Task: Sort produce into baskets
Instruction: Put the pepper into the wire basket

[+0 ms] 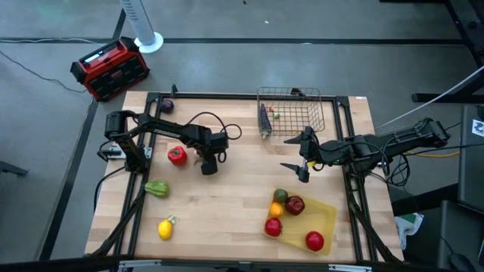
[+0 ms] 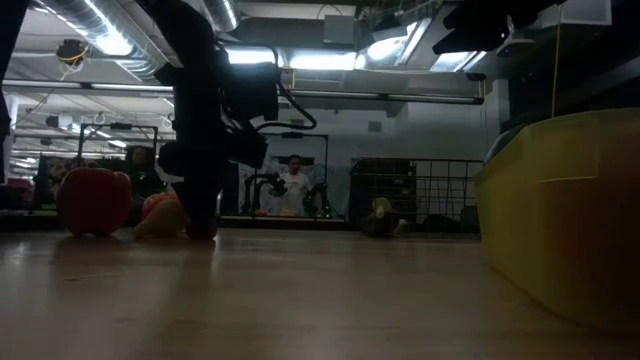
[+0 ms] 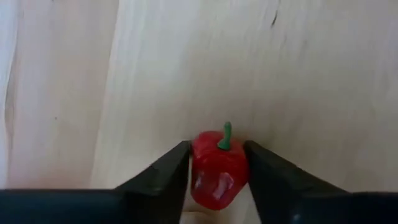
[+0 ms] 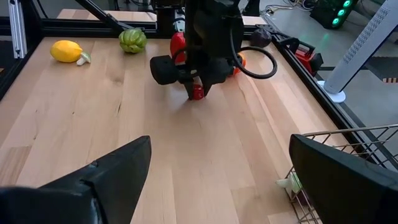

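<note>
A: What has the left tool (image 3: pixel 216 177) got?
B: It points down at the desk (image 1: pixel 234 204) just left of centre, fingers (image 3: pixel 163 177) pressed on both sides of a small red pepper (image 3: pixel 217 174) with a green stem; the pepper sits low against the wood.

A: And the right tool (image 1: pixel 296 155)?
B: Spread wide, holding nothing, hovering right of centre just below the wire basket (image 1: pixel 291 113).

A: The surface?
B: Pale wood planks in a black frame. In the low view the room behind is dim, with strip lights overhead and a person standing far back.

A: Where is the produce?
B: From the left tool: a bigger red pepper (image 1: pixel 176 156) at nine o'clock, a green pepper (image 1: pixel 157 188) at eight, a lemon (image 1: pixel 165 227) at seven, a purple piece (image 1: pixel 167 106) at eleven. The yellow tray (image 1: pixel 321 219) at four o'clock holds three red apples (image 1: pixel 295 205), an orange and a green fruit. Something purple lies in the basket.

A: Anything off the desk?
B: A red-and-black box (image 1: pixel 110 69) on the floor at eleven o'clock
</note>
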### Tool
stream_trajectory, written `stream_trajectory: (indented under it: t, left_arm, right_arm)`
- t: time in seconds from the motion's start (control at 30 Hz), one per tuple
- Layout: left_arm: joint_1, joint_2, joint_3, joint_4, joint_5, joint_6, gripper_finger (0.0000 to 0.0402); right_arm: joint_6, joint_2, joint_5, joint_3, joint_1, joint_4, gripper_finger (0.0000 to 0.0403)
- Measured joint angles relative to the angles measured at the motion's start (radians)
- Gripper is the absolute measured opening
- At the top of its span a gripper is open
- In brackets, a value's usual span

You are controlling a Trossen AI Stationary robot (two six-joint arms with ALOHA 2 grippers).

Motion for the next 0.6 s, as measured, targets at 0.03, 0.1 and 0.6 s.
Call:
stream_trajectory:
  t: [0.03, 0.1, 0.6]
  left_arm:
    - [0.000, 0.000, 0.000, 0.000, 0.000, -0.016, 0.0133]
    - [0.000, 0.000, 0.008, -0.007, -0.004, -0.075, 0.0107]
    - [0.002, 0.000, 0.179, 0.451, 0.048, -0.239, 0.0112]
  right_arm:
    - [0.000, 0.000, 0.000, 0.000, 0.000, 0.000, 0.0376]
    - [0.000, 0.000, 0.000, 0.000, 0.000, 0.000, 0.0376]
    - [0.000, 0.000, 0.000, 0.000, 0.000, 0.000, 0.0376]
